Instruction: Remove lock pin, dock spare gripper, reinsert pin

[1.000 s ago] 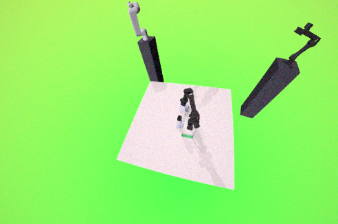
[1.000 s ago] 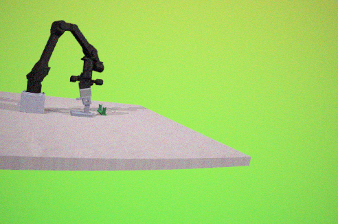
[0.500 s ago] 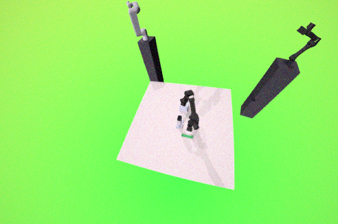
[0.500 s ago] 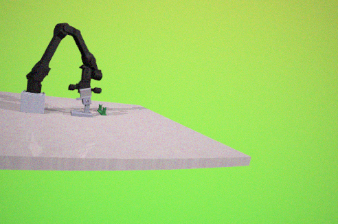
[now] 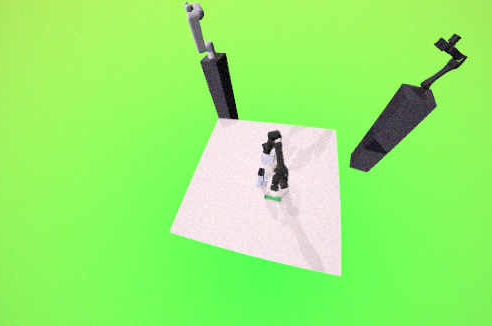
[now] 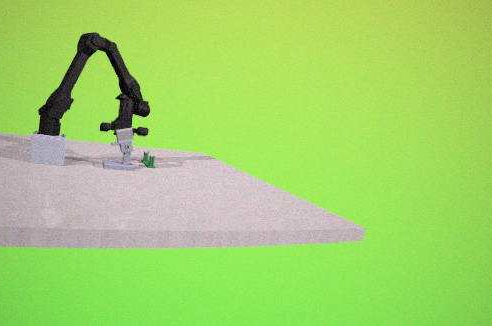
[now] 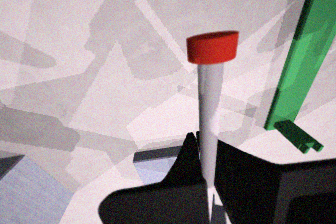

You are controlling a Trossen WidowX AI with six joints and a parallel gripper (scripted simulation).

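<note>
from the top, the arm (image 5: 280, 155) (image 6: 72, 75) is bent over the middle of the worktop (image 5: 236, 215) (image 6: 186, 200), its gripper (image 5: 275, 187) (image 6: 124, 122) (image 7: 194, 136) beside a green stand (image 5: 272, 198) (image 6: 149, 161) (image 7: 295, 65), well in from the lower edge.
from the exterior, the pale mount (image 6: 120, 164) stands left of it, well back from the near edge.
at the wrist, the fingers pinch the red-headed pin (image 7: 208, 107); its head sticks out past them.

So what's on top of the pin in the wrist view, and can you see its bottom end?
A red cap tops the grey pin. Its lower end can't be made out, as the gripper's black fingers cover it.
</note>
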